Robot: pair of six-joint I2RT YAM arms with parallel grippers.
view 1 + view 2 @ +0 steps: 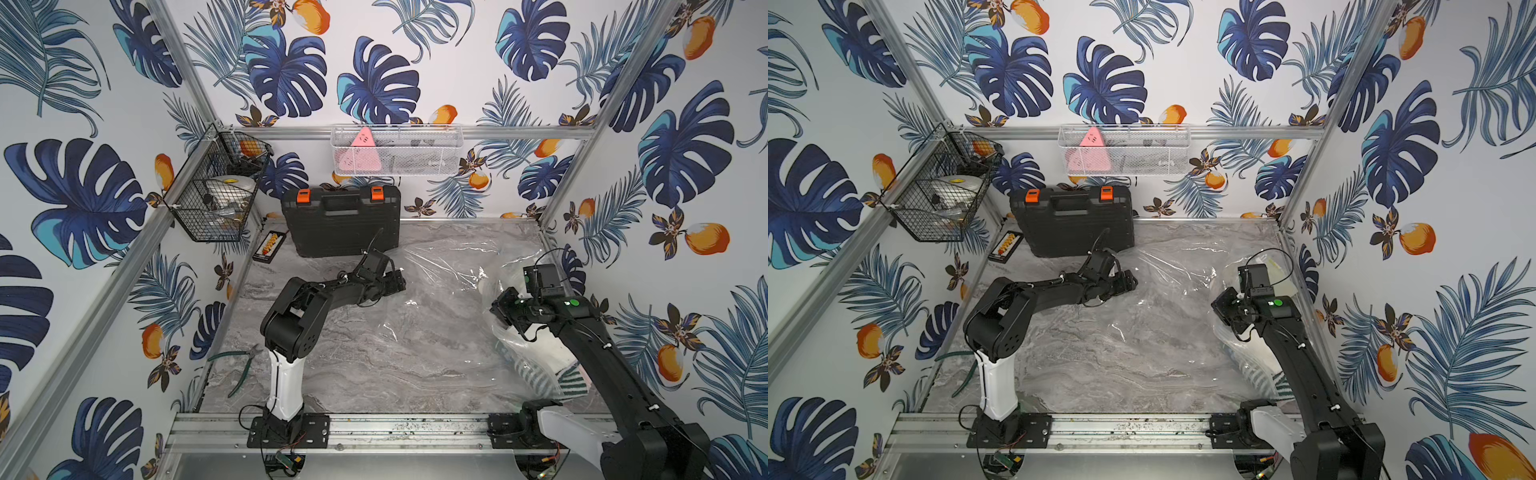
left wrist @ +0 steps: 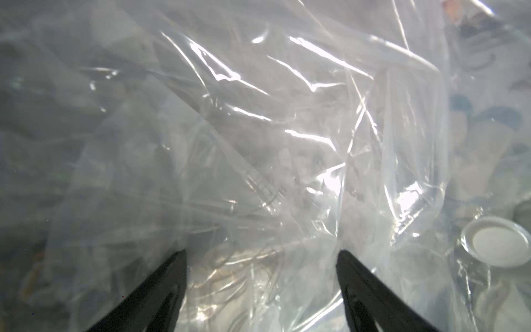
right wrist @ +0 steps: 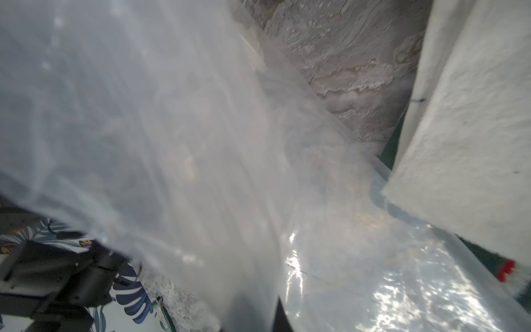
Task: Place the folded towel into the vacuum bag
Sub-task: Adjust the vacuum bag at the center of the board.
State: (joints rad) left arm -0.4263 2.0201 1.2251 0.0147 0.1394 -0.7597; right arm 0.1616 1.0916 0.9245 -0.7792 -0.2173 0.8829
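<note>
Vacuum bag (image 1: 449,291) spread crinkled over centre and right of marble table (image 1: 353,374), clear film, glare streaks in both top views. Round white valve (image 2: 495,244) shows in left wrist view, off to one side of the fingers.

Left gripper (image 2: 261,253): jaws wide apart, nothing pinched, both black fingers (image 2: 169,290) pointed at the film. In a top view the left gripper (image 1: 398,282) sits at the bag's left edge, near the black tool case (image 1: 340,220).

Right gripper (image 1: 500,313): jaws closed, clamped on a fold of bag film. The film bunches up and rises to it in both top views. In right wrist view the film drapes close across the lens and the fingertips are mostly hidden.

Folded towel (image 1: 536,374), white with green stripes, at front right of table under the right arm. Part of it has film over it. In right wrist view the towel (image 3: 465,129) lies with its edge over a lower bag layer, a bit of red showing at one end. Cannot tell how far into the bag it sits.

Other stuff:
- green-handled pliers (image 1: 245,365) on the table beside the left arm base, apart from the bag
- small bead tray (image 1: 269,246) left of the case
- black wire basket (image 1: 216,195) hung on the left frame rail
- white mesh basket (image 1: 395,149) on the back rail, pink triangular item inside
</note>
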